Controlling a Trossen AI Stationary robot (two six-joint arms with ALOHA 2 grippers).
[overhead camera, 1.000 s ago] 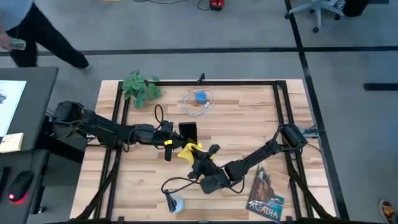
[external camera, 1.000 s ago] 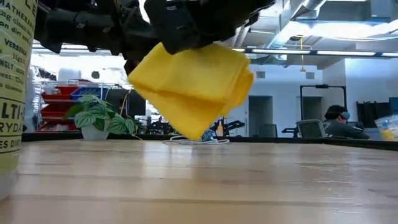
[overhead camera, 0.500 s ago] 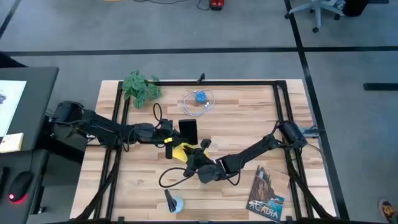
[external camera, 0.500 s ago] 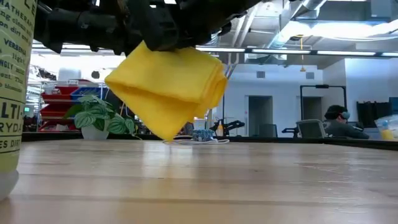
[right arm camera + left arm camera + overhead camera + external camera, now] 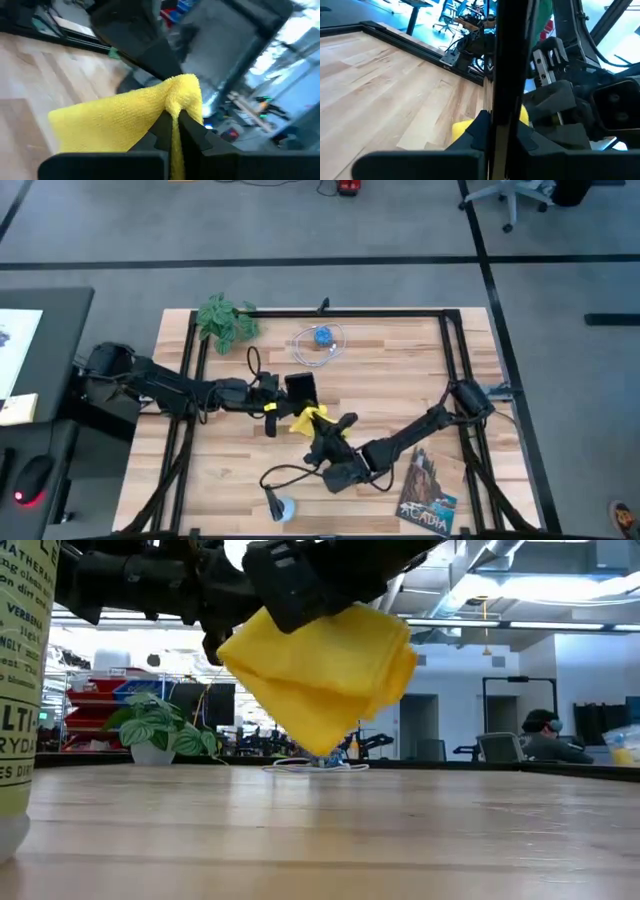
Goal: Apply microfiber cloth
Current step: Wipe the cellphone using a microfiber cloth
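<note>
Right wrist view: microfiber cloth (image 5: 125, 117) pinched in right tool (image 5: 172, 127).

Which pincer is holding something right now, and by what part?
The right pincer pinches the microfiber cloth by a bunched fold at its upper edge; the rest hangs clear of the table. The left pincer grips the upright smartphone by its edge.

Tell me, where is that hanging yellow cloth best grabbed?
By its bunched upper fold, from above, probably. The microfiber cloth hangs clear of the table, and the right gripper pinches that fold already. The lower part is loose and would slip.
</note>
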